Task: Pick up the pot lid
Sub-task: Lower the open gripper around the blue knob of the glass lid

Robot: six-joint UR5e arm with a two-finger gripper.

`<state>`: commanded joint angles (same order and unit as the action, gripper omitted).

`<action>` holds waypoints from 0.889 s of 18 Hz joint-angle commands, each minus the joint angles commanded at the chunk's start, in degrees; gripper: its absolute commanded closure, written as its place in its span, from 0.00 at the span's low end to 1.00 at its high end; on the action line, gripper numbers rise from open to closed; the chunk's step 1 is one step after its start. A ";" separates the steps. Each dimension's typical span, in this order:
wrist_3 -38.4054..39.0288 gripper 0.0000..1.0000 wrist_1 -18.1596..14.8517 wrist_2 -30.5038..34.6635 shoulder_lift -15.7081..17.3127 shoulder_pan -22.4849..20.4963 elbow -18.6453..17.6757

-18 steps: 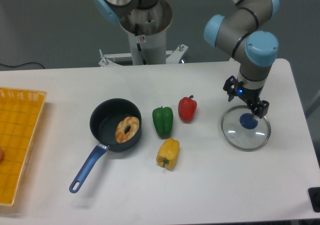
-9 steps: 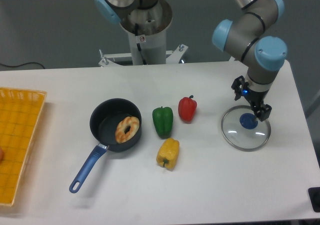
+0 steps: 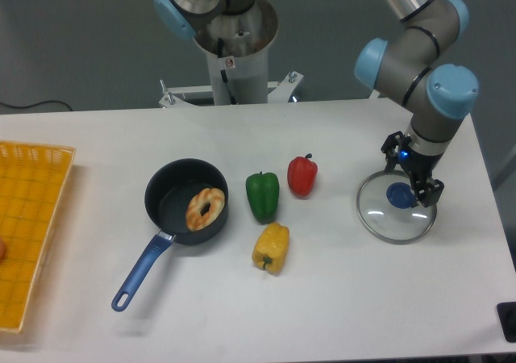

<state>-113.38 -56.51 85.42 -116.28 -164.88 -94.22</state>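
The gripper (image 3: 413, 170) is at the right of the camera view, over the back part of the pot lid (image 3: 393, 228). Its two fingers stand apart, with nothing visible between them. The lid is round and clear with a thin rim, lying on the white table, and has a blue knob (image 3: 401, 194) in its middle. In the image the knob shows just below and between the fingertips. How high the fingers are above the lid I cannot tell.
Left of the lid lie a red pepper (image 3: 302, 176), a green pepper (image 3: 263, 196) and a yellow pepper (image 3: 272, 248). Farther left, a black pan (image 3: 167, 202) with a blue handle holds a doughnut (image 3: 205, 209). A yellow crate (image 3: 31, 242) stands at the left edge.
The gripper has shifted to the right and slightly down in the view, turning a little as it moved. Lid, peppers and pan lie as before.
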 joint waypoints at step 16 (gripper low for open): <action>-0.88 0.02 4.13 13.28 -3.34 3.25 0.17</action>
<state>-114.26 -52.38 98.70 -119.62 -161.63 -94.04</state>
